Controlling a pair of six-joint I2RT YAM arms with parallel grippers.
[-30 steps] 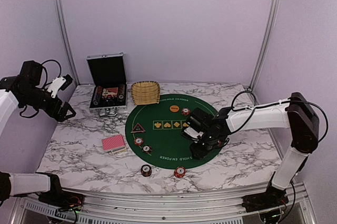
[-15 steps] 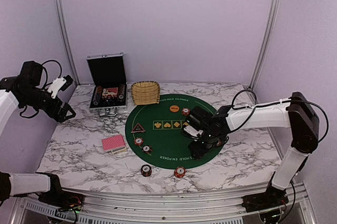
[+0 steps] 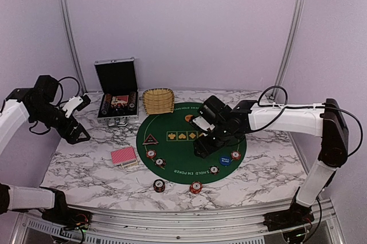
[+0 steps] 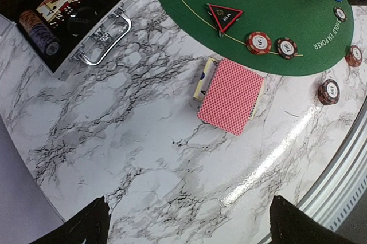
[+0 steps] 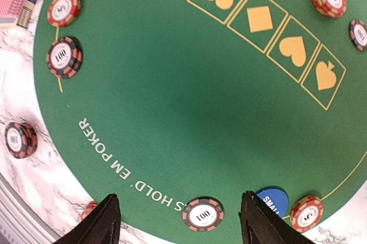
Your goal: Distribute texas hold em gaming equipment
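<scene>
A pinkish-red-backed card deck [image 3: 124, 156] lies on the marble left of the green mat [image 3: 183, 149]; it also shows in the left wrist view [image 4: 231, 95]. A dark triangular marker [image 3: 151, 138], an orange disc [image 3: 190, 118], a blue disc [image 3: 225, 160] and several red-and-white chips lie on or near the mat. My right gripper [image 3: 203, 142] hovers open over the mat. In the right wrist view my right gripper [image 5: 180, 221] has a "100" chip [image 5: 203, 213] lying between its fingers on the mat, untouched, with the blue disc [image 5: 272, 201] beside it. My left gripper [image 3: 77, 132] is open and empty over bare marble [image 4: 189, 227].
An open silver-edged black case [image 3: 117, 98] with chips and cards stands at the back left, and it also shows in the left wrist view [image 4: 74, 15]. A wicker basket [image 3: 158, 101] stands beside it. Two chips [image 3: 159, 185] [image 3: 196, 187] lie off the mat near the front edge.
My right gripper has risen and moved back-left off the mat's near right part, where the blue disc and two chips now show. My left arm has swung right, toward the table.
</scene>
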